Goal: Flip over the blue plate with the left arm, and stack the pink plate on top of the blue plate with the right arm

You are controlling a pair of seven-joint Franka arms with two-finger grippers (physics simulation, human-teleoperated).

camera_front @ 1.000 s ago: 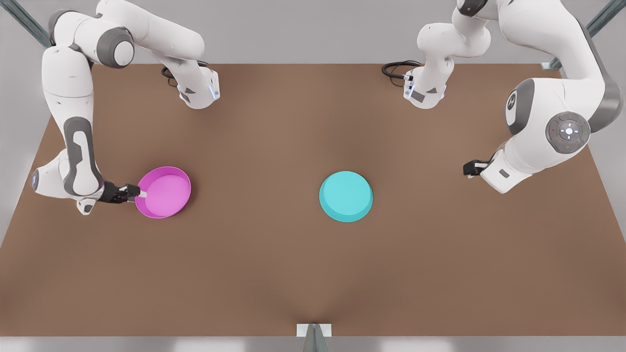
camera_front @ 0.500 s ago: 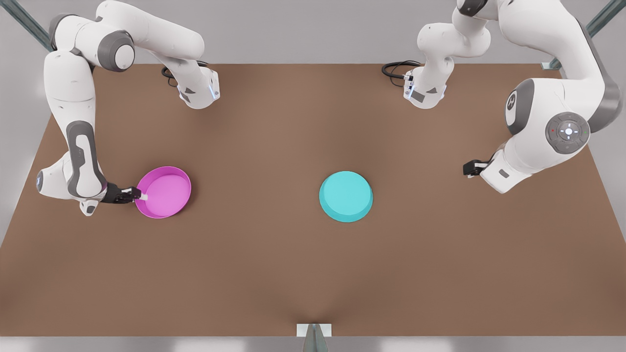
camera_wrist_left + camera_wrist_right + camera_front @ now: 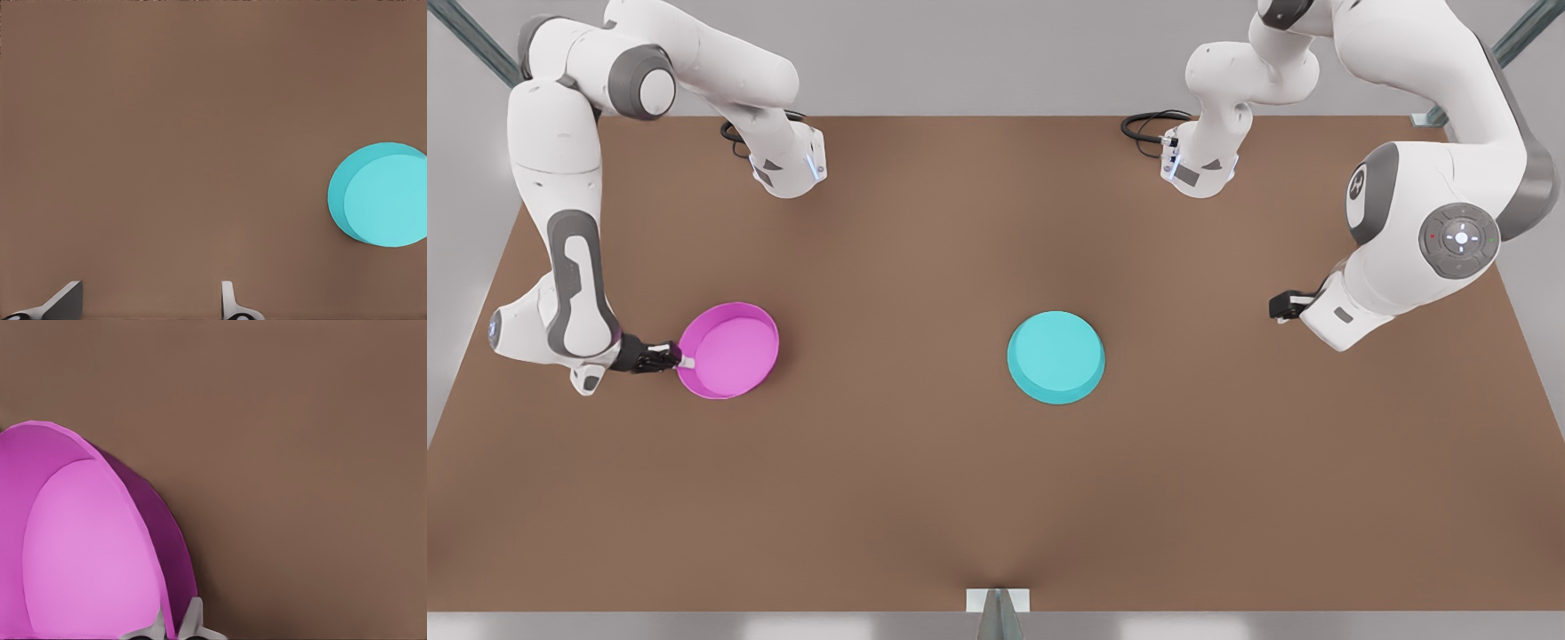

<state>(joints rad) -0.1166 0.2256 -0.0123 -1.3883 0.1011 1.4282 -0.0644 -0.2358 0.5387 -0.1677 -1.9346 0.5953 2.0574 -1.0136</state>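
Plate transport has begun: the round, shallow magenta-pink plate (image 3: 729, 350) with its lighter pink inside has slid slightly toward the front view's right compared with half a second ago, but the right gripper (image 3: 683, 361) has stayed about where it was. That gripper's jaws are closed on the plate's low rim, one finger inside the wall and one outside, as the right wrist view shows with the fingertips (image 3: 193, 620) pinching the thin magenta edge. The dish extends away from the jaws, open side up; whether it has fully left the brown table (image 3: 925, 498) I cannot tell.

The round turquoise-cyan plate (image 3: 1056, 357) lies well apart from those jaws, farther to the front view's right, with its flat plain base upward, so the flip looks already done. It has not moved across these frames. The left gripper (image 3: 1279, 307) waits beyond the cyan plate, well clear of it. In the left wrist view its two fingers (image 3: 230, 303) stand spread apart with nothing but bare table between them, and the cyan plate (image 3: 380, 195) sits off to one side of them, ahead.

My reading is that the shift marks the carry phase starting. What remains is to bring the pink dish across the gap, centre it above the inverted cyan base and release.
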